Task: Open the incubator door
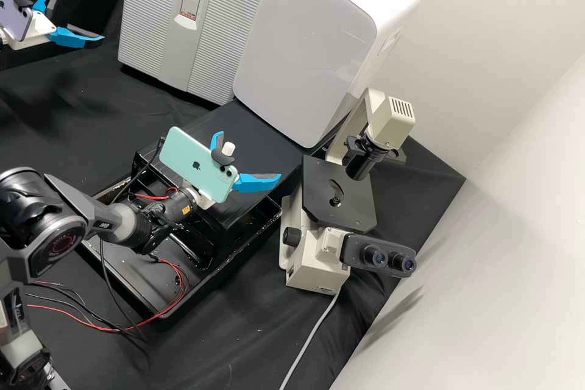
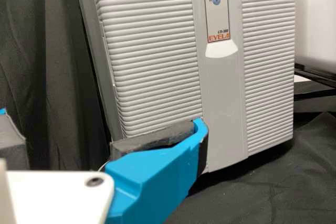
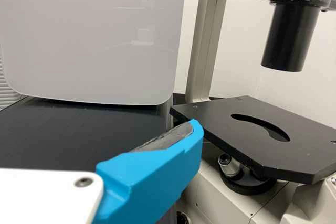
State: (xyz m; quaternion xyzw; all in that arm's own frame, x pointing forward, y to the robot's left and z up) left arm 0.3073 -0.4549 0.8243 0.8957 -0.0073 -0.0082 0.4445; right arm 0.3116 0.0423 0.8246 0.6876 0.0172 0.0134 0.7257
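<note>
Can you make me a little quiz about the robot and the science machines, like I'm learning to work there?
1. True or false: The incubator door is shut.

2. Fill in the missing word: The left claw is ____ (open/closed), with nothing held in it.

3. Pick one. In the high view, what is closest to the microscope?
a) the left claw
b) the incubator door
c) the right claw

Key: 1 true; 2 open; 3 c

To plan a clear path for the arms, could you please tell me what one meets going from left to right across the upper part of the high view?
Left claw → ribbed cabinet with a control panel → smooth-fronted white box → pale wall.
</note>
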